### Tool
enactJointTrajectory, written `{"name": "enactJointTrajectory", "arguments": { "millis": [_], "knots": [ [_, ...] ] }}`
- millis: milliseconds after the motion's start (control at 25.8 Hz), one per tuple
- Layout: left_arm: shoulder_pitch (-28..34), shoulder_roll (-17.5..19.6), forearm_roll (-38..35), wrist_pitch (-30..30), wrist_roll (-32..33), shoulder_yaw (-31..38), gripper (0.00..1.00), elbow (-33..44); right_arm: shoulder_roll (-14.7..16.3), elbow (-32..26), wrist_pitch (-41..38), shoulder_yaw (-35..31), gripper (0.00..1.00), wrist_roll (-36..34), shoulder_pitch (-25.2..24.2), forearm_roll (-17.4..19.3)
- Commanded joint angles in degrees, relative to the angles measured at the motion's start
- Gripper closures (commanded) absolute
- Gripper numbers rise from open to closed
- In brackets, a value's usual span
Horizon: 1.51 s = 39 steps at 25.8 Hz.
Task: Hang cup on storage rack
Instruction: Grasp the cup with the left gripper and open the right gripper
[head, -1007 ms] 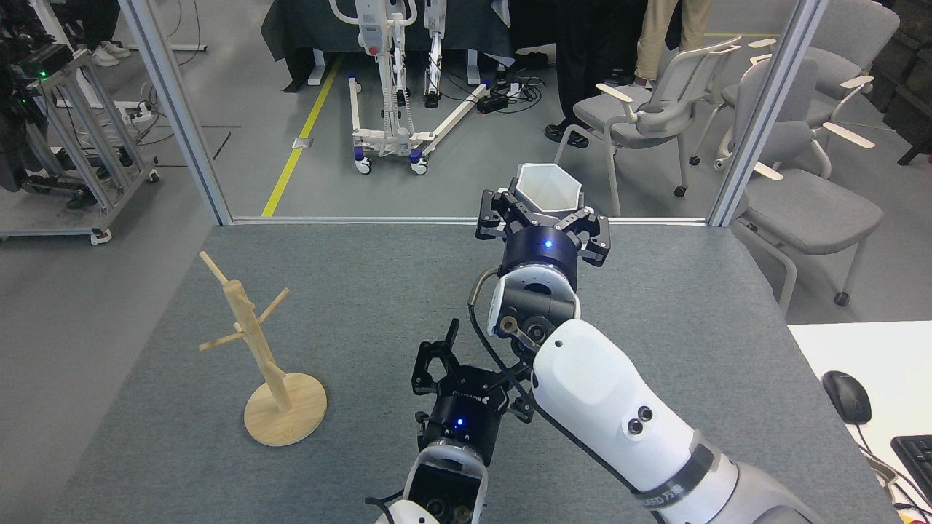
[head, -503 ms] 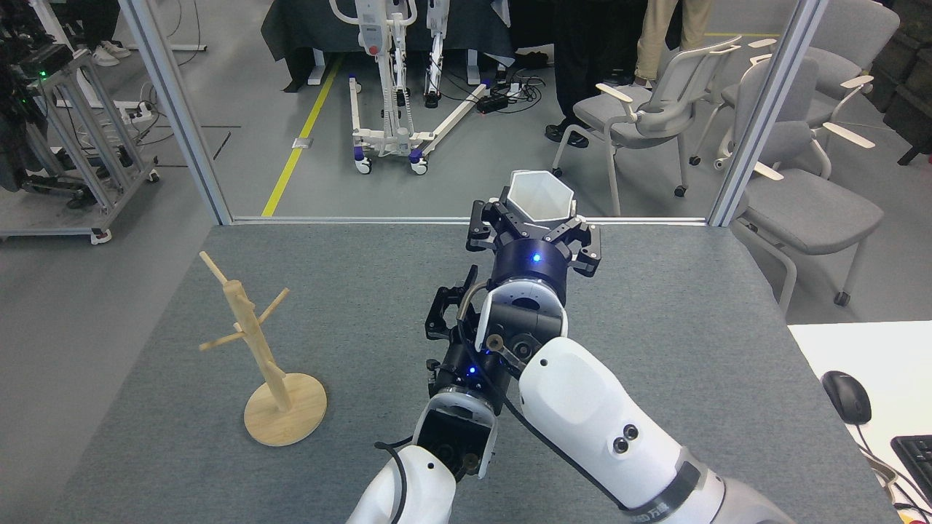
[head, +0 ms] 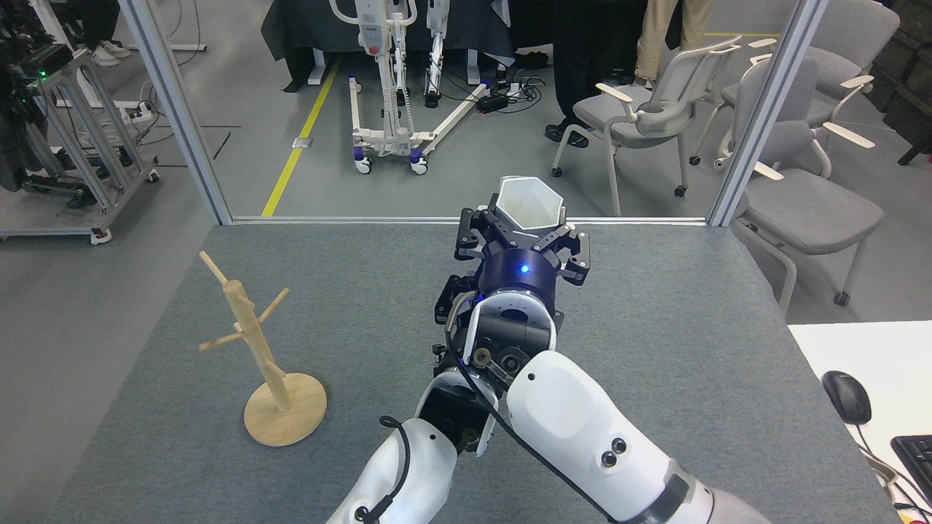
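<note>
The right arm reaches forward over the table, its right gripper [head: 521, 231] raised with the black fingers [head: 566, 244] clamped around the white cup [head: 528, 203], held upright near the table's far edge. The left gripper [head: 455, 295] sits just behind it, mostly hidden by the right wrist; its fingers are open. The wooden rack [head: 266, 356] stands well apart at left on the grey table [head: 692, 320]. Chairs [head: 648, 109] stand beyond.
</note>
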State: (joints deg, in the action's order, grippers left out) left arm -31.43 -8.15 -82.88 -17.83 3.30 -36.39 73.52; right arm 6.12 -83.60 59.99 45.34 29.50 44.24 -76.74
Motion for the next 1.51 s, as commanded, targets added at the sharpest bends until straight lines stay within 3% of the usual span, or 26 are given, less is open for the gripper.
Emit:
{"name": "enactJointTrajectory", "arguments": {
  "millis": [0,813,1123,1239,1355,1394,1472],
  "knots": [
    [-1.89,-0.02,0.18,-0.02,-0.05,0.09,0.10,-1.45,-0.23,-0.07,0.01,0.01,1.00,-0.14,-0.38,-0.26],
    [-11.55,-0.11,7.12,1.57,-1.37,0.53,0.11,-13.23,-0.58,-0.07,0.01,0.10,1.00,-0.06,-0.74,-0.26],
    [-11.64,-0.11,7.56,1.74,-2.43,0.26,0.40,-13.05,-0.41,-0.07,0.01,0.10,1.00,-0.06,-0.91,-0.26],
    [-11.55,-0.11,7.56,2.36,-2.25,-0.09,0.54,-12.70,-0.41,-0.07,0.01,0.10,1.00,-0.06,-1.00,-0.26],
    [-11.47,-0.11,7.56,4.91,-1.72,-0.09,0.77,-12.53,-0.41,-0.07,-0.14,0.01,1.00,-0.06,-1.35,-0.26],
    [-11.38,-0.02,7.56,5.70,-1.72,-0.09,0.81,-12.53,-0.41,-0.07,-0.49,0.01,0.94,-0.06,-1.44,-0.26],
    [-11.11,-0.02,7.39,6.05,-1.72,-0.09,0.85,-12.44,-0.41,-0.07,-0.49,0.01,0.91,-0.06,-1.53,-0.26]
  ]
}}
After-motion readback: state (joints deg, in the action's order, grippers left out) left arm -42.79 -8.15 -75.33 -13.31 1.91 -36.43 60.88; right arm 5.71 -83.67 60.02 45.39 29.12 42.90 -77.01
